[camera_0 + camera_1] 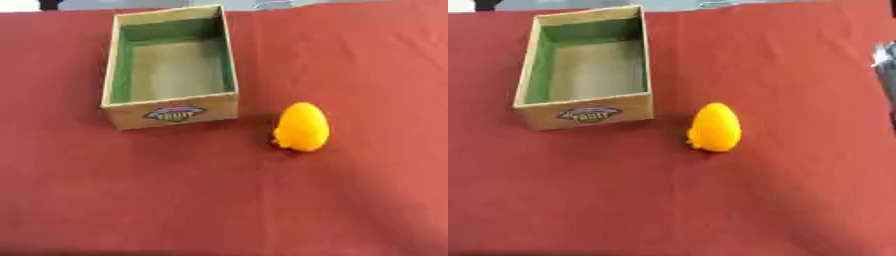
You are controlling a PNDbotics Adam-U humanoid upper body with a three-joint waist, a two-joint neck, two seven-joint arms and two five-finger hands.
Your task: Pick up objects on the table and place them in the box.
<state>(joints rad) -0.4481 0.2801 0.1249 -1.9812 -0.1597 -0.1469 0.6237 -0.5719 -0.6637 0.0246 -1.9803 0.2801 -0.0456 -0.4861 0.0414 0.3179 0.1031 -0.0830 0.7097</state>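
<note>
On the red tablecloth (219, 200) only the open box (171, 112) and the orange egg-shaped object (303, 127) near its front right corner stood as obstacles, with bare cloth around both.

Orange object (303, 127), green-lined tan box (171, 113), red table (219, 200)

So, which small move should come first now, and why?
Probably bring the right arm, just visible at the right edge, toward the orange egg-shaped object. It stands on the red cloth, right of the box, which holds nothing yet.
</note>
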